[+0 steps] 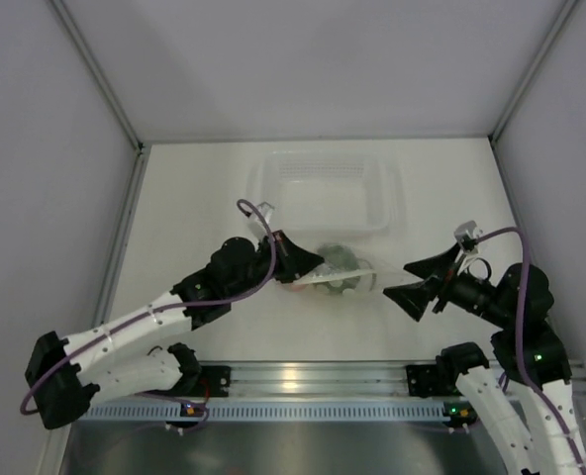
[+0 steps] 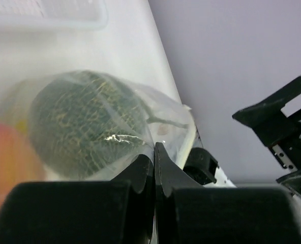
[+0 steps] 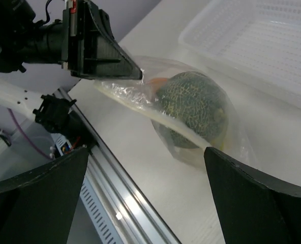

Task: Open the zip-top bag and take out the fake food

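Presently, left end effector [image 2: 154,158] clamps the zip-top bag [image 3: 125,91] edge thinly, right end effector [image 1: 419,280] gapes empty; film may slip.

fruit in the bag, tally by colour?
green melon: 1
orange-red fruit: 1
yellow fruit: 1
Total: 3, all inside the bag

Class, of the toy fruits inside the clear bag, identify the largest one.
The mottled green melon: round, netted, with a thin stem, it dwarfs the orange-red fruit and the yellow fruit beside it.
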You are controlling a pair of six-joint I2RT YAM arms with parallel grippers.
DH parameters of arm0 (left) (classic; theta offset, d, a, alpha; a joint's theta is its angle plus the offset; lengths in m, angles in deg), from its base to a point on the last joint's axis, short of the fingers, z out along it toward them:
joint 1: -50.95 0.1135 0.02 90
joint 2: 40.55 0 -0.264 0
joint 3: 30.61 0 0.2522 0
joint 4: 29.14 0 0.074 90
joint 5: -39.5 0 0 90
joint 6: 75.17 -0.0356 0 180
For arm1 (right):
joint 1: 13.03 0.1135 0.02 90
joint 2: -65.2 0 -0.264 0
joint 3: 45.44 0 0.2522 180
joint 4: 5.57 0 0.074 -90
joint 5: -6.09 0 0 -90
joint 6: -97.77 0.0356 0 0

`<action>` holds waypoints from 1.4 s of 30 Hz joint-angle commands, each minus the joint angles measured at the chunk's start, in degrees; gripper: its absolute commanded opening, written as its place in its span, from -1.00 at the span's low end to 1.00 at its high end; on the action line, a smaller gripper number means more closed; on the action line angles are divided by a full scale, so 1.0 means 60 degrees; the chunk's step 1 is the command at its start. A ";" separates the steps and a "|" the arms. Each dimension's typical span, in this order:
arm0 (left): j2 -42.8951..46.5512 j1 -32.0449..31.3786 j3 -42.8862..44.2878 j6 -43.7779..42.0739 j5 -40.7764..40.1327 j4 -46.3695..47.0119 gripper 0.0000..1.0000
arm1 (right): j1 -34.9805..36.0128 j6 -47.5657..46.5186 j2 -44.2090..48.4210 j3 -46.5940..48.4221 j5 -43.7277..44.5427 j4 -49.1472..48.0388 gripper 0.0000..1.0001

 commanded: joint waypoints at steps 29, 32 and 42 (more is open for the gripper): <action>0.4391 -0.0004 0.3079 0.0842 -0.3170 -0.4315 -1.00 | 0.0606 0.1694 -0.1855 -0.4263 -0.1061 -1.2207 0.96; 0.4318 -0.0004 0.3241 0.1032 -0.3024 -0.4286 -1.00 | 0.0972 0.1326 -0.2324 -0.4408 -0.1075 -1.3138 0.83; 0.4070 -0.0004 0.3285 0.1457 -0.1970 -0.3408 -1.00 | 0.1589 0.1662 -0.3219 -0.4731 -0.0855 -1.6525 0.47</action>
